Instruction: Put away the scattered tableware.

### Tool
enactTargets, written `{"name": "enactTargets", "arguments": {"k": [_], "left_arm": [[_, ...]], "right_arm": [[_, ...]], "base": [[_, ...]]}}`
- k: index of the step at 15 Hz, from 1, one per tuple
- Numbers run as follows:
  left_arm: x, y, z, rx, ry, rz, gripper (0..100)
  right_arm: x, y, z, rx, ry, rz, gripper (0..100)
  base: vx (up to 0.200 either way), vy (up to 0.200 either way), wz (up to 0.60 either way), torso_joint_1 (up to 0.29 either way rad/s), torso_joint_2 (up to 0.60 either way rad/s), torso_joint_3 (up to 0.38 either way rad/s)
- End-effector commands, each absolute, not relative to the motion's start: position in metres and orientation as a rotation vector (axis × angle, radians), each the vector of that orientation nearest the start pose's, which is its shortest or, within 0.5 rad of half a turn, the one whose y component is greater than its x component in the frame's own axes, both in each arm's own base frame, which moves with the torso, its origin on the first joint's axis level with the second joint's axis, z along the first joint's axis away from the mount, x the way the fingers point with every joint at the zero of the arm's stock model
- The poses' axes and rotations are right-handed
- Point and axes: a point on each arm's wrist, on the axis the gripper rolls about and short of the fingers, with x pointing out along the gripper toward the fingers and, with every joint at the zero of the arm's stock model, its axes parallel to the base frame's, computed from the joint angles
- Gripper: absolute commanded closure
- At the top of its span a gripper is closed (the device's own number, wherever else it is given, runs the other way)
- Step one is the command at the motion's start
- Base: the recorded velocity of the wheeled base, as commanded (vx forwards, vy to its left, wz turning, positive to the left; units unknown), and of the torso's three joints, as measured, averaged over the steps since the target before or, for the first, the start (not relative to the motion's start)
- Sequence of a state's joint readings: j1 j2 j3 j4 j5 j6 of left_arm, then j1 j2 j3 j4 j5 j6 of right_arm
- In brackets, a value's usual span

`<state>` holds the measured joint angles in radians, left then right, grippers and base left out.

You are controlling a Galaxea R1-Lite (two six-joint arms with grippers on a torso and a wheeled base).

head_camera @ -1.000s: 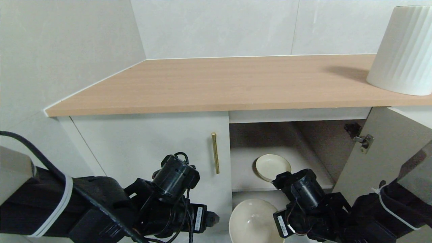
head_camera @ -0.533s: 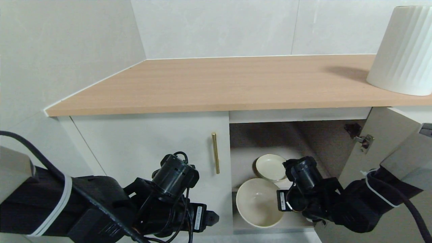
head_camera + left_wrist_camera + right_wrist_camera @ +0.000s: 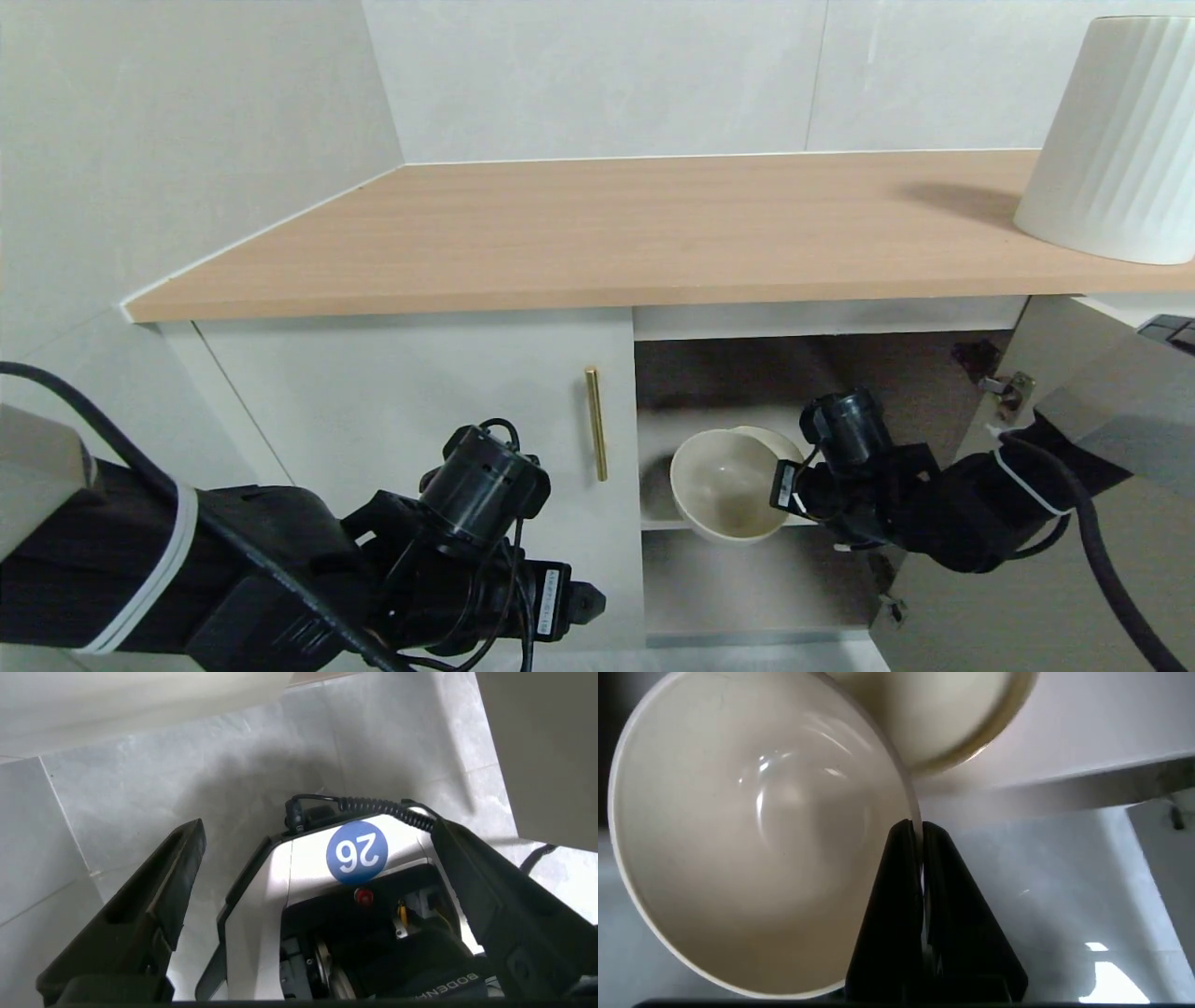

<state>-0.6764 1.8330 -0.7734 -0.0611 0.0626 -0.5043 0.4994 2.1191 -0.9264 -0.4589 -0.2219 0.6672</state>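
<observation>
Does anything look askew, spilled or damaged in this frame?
The bowl is tilted, its opening facing outward, pinched by the rim in the right gripper at the front of the cabinet shelf, just in front of a small plate. It is empty, so nothing spills. No damage shows.

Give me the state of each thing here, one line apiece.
bowl: empty, tilted, gripped by its rim
right gripper: shut on the bowl's rim
left gripper: open, empty
small dish: lying on the cabinet shelf, empty
right cabinet door: open
left cabinet door: shut
</observation>
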Motion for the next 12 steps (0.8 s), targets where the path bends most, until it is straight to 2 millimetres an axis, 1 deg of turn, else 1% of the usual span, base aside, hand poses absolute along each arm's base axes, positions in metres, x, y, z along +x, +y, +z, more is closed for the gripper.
{"name": "enactTargets", "arguments": {"k": [1, 4, 8, 12], "left_arm": [[0.223, -0.177, 0.088, -0.086, 1.050, -0.305, 0], [0.223, -0.177, 0.088, -0.086, 1.050, -0.305, 0], [0.223, -0.177, 0.088, -0.086, 1.050, -0.305, 0], [0.223, -0.177, 0.087, -0.086, 1.051, -0.305, 0]], "right_arm": [[0.341, 0.164, 0.051, 0.435, 0.718, -0.022, 100], [0.354, 0.156, 0.050, 0.484, 0.690, -0.082, 100], [0.363, 0.149, 0.051, 0.526, 0.664, -0.117, 100], [0.376, 0.141, 0.038, 0.504, 0.639, -0.207, 100]], "base": [[0.000, 0.000, 0.00, 0.000, 0.00, 0.000], [0.000, 0.000, 0.00, 0.000, 0.00, 0.000], [0.000, 0.000, 0.00, 0.000, 0.00, 0.000], [0.000, 0.000, 0.00, 0.000, 0.00, 0.000]]}}
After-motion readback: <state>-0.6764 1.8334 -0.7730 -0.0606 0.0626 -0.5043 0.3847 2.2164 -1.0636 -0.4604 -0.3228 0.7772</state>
